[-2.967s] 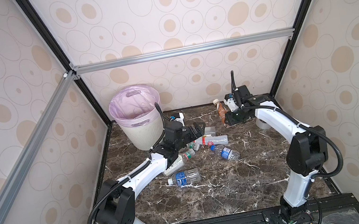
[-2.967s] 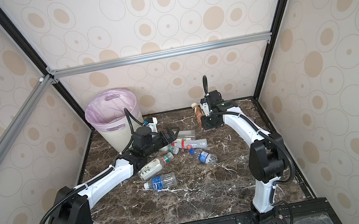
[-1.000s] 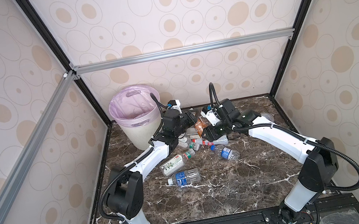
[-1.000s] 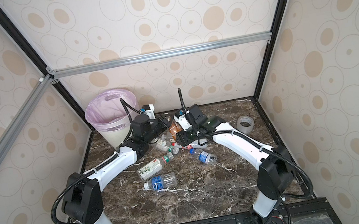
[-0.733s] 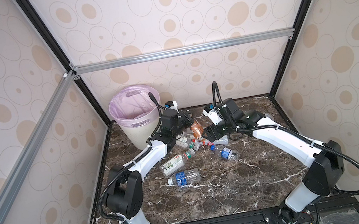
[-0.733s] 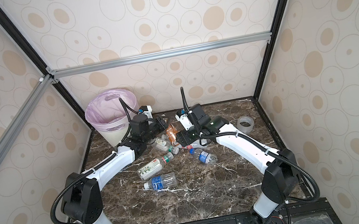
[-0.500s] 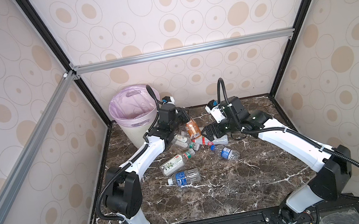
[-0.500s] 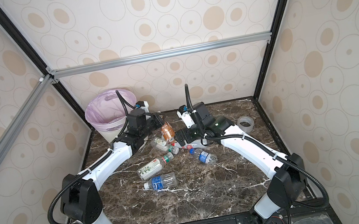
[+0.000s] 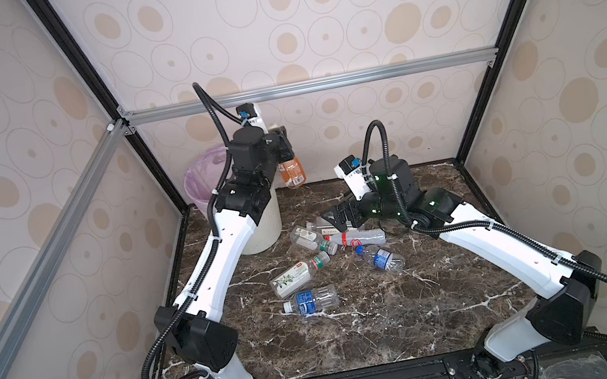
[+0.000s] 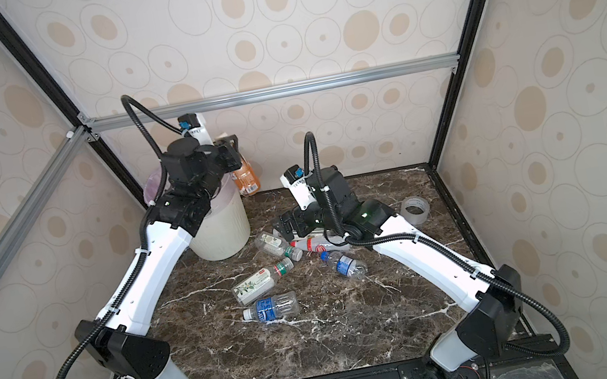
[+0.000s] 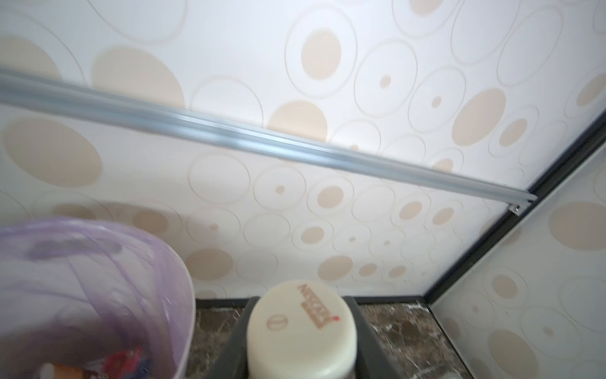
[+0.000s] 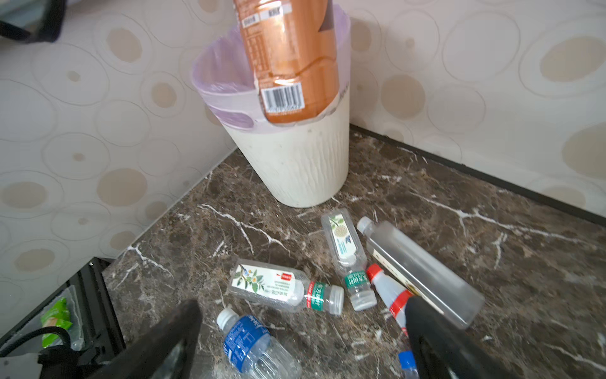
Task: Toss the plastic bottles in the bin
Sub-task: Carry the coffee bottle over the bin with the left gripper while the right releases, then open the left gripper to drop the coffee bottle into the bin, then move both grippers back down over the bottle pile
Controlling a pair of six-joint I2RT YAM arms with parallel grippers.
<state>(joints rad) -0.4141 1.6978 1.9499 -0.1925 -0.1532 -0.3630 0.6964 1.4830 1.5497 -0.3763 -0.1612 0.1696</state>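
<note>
the left gripper [image 9: 282, 144] was raised high at the far left, and its jaws were clamped on the cap end of a brown bottle [image 9: 291, 171], which hung with its body down. in both top views this bottle was in the air just to the right of the bin [image 9: 263, 229], near the rim but not over the opening. the bin stood in the far left corner of the table [image 9: 380, 324], lined with a pink-lilac bag [image 9: 197, 182]. the right gripper [image 9: 334, 219] was raised well above the far middle of the table, with its jaws wide apart and nothing between them. under and near it a group of bottles lay on their sides: a long clear bottle [image 12: 423, 265], a small clear bottle [image 9: 305, 236] touching it, and a red-capped bottle [image 9: 355, 239] just beside them. nearer lay a green-capped bottle [image 9: 297, 276] and a blue-capped bottle [image 9: 382, 259], and nearest of all a blue-labelled bottle [image 9: 310, 301]. in a top view a tape roll [image 10: 415, 210] lay at the far right, well apart from the bottles.
</note>
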